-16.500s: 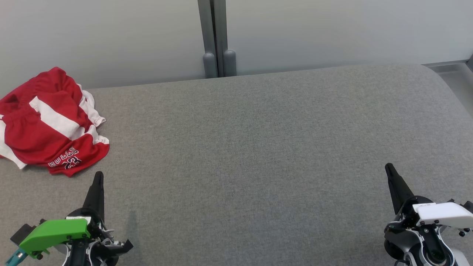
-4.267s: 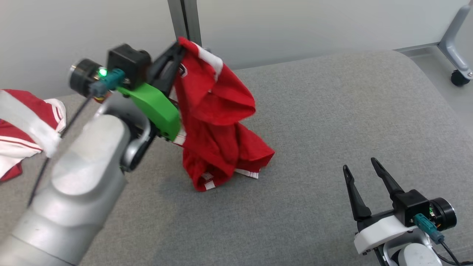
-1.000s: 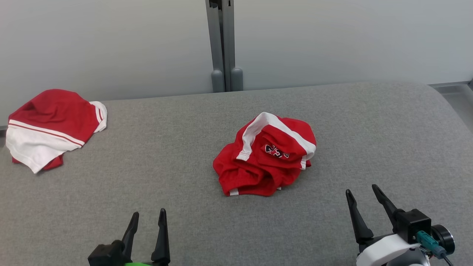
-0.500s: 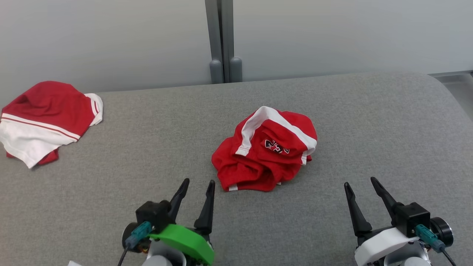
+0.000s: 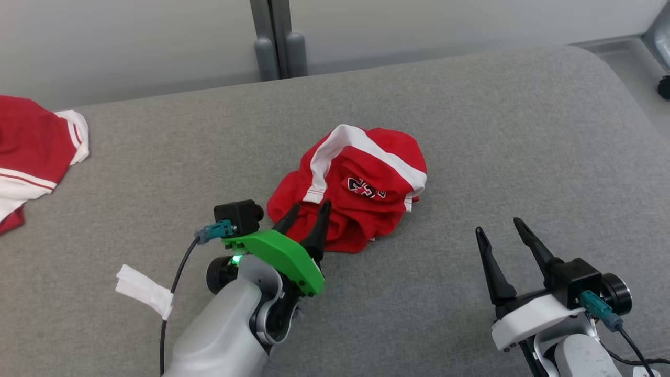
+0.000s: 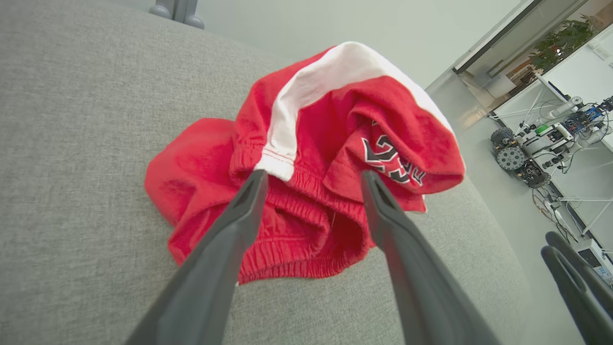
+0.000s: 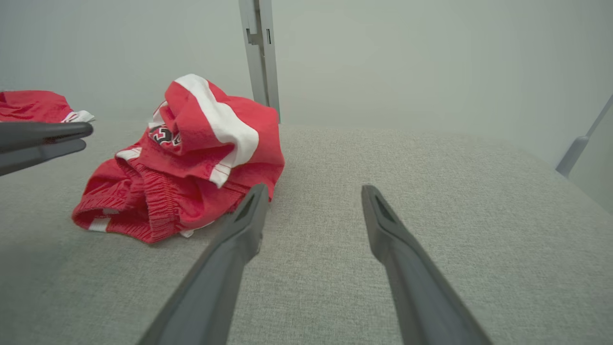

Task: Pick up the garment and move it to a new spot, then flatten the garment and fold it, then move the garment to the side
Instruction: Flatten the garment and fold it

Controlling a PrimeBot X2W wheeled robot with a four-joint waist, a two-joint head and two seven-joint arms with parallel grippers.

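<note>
**Left pincer spread at near hem of red shorts, nothing gripped**

Red shorts (image 5: 348, 188) lie crumpled in a heap near the middle of the grey padded surface (image 5: 523, 131). A white side stripe arches over the top and a black-and-white printed patch faces up.

The left gripper (image 5: 312, 205) comes in from 7 o'clock of the heap. Its jaws are spread wide and hold nothing. In the left wrist view the two fingertips (image 6: 258, 179) sit over the gathered elastic waistband on the near side, with one tip by the end of the white stripe and the other under the printed patch. Whether they press into the cloth cannot be told.

The right gripper (image 5: 498, 225) is at 4 o'clock of the shorts, well apart from them. It is equally wide open and empty, above bare grey fabric.

A second red-and-white garment (image 5: 31, 146) lies at the 9 o'clock edge of the head view, well apart from the shorts.
</note>
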